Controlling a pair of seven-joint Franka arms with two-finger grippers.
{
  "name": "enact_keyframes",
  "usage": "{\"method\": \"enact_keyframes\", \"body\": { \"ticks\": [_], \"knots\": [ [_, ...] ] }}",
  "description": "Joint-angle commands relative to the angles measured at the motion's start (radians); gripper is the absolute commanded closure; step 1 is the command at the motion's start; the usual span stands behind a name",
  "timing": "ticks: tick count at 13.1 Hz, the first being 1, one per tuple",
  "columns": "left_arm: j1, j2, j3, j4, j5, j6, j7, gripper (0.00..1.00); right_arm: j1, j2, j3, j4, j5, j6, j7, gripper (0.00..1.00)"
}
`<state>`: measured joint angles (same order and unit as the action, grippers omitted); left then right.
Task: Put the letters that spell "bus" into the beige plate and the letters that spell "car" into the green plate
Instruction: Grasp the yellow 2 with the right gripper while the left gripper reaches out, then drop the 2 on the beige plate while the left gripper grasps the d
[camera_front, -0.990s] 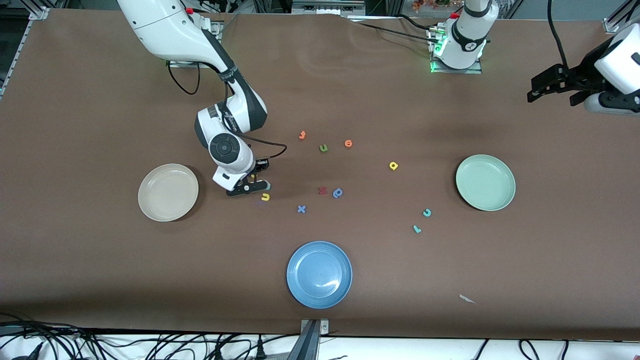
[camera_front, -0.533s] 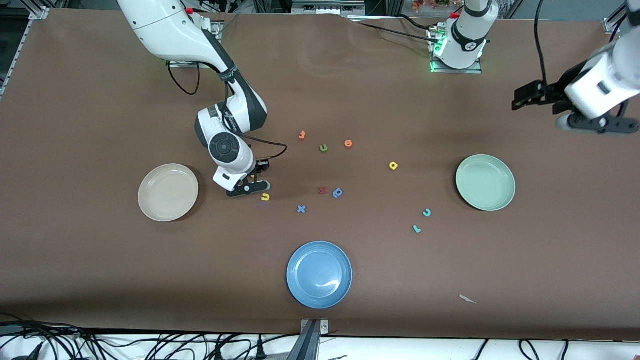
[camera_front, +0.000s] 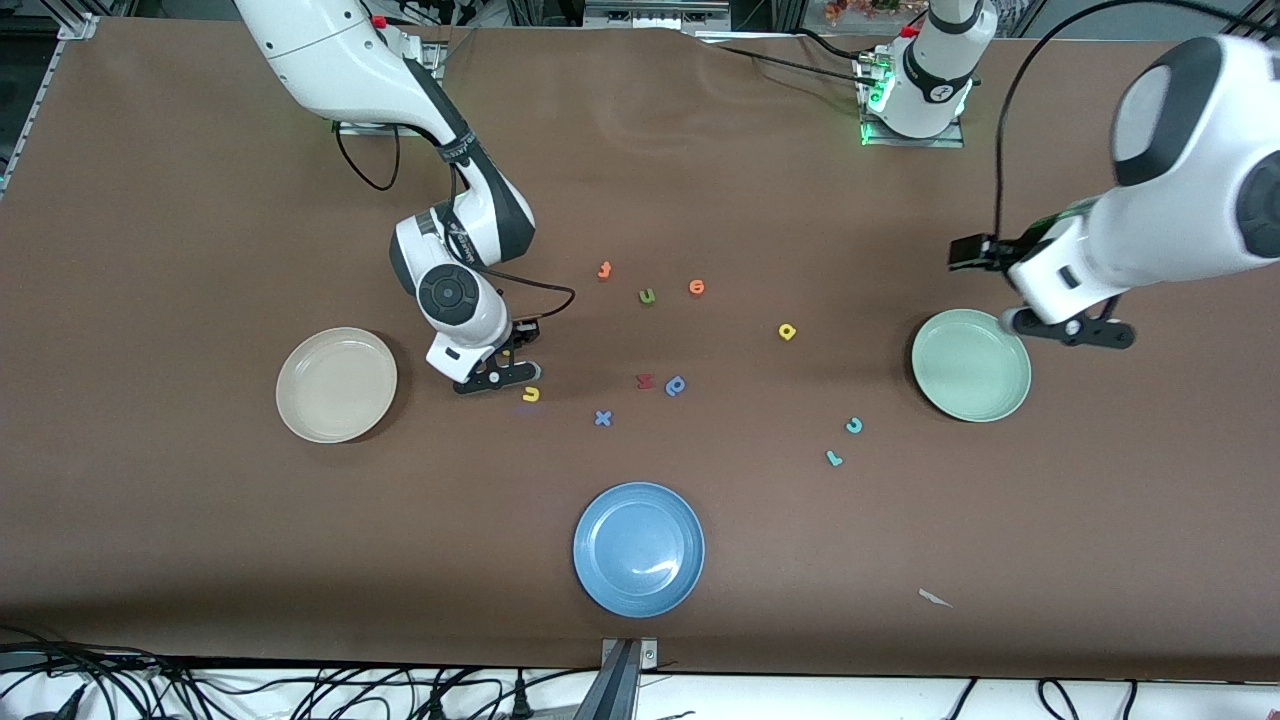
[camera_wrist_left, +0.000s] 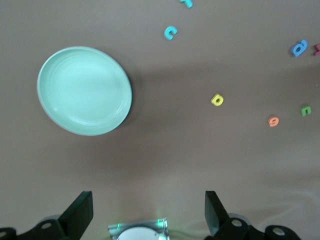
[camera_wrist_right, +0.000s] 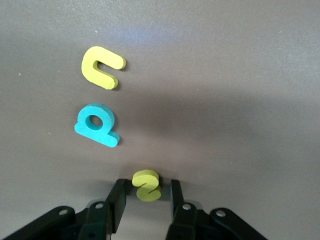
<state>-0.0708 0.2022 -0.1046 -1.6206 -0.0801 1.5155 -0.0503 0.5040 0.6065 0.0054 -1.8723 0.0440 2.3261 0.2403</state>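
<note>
Right claw (camera_wrist_right: 146, 192) down at the tabletop (camera_front: 200, 540), fingers (camera_wrist_right: 118, 197) part open around the yellow "s" (camera_wrist_right: 146, 185), just beside the teal "b" (camera_wrist_right: 96, 125) and the yellow "u" (camera_front: 531, 394). Beige plate (camera_front: 336, 384) near, toward the right arm's end, holding nothing. Left claw (camera_wrist_left: 147, 212) released and spread wide, up in the air by the rim of the green plate (camera_front: 970, 364), which also holds nothing. Yellow "a" (camera_front: 787, 331) between the plates, nearer the green one; teal "c" (camera_front: 854, 425) and teal "r" (camera_front: 833, 458) closer to the front camera than that plate. Orange letters (camera_front: 604, 270), green "u" (camera_front: 647, 295), red letter (camera_front: 645, 381), darker blue rounded letter (camera_front: 676, 385) and blue "x" (camera_front: 602, 418) scattered mid-tabletop. Blue plate (camera_front: 638, 548) nearest the front camera.
</note>
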Motion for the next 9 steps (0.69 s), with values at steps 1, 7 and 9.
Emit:
{"method": "enact_keyframes", "body": {
  "ticks": [1, 7, 9],
  "knots": [
    [-0.009, -0.004, -0.058, -0.097, 0.011, 0.138, -0.075, 0.02, 0.001, 0.012, 0.005, -0.005, 0.016, 0.033, 0.010, 0.59],
    [-0.082, 0.011, -0.086, -0.300, 0.017, 0.438, -0.160, 0.01, 0.002, 0.013, 0.007, -0.002, 0.016, 0.033, 0.010, 0.84],
    [-0.112, 0.026, -0.086, -0.367, 0.017, 0.559, -0.184, 0.01, 0.002, 0.013, 0.005, -0.002, 0.016, 0.033, 0.011, 0.91]
  ]
}}
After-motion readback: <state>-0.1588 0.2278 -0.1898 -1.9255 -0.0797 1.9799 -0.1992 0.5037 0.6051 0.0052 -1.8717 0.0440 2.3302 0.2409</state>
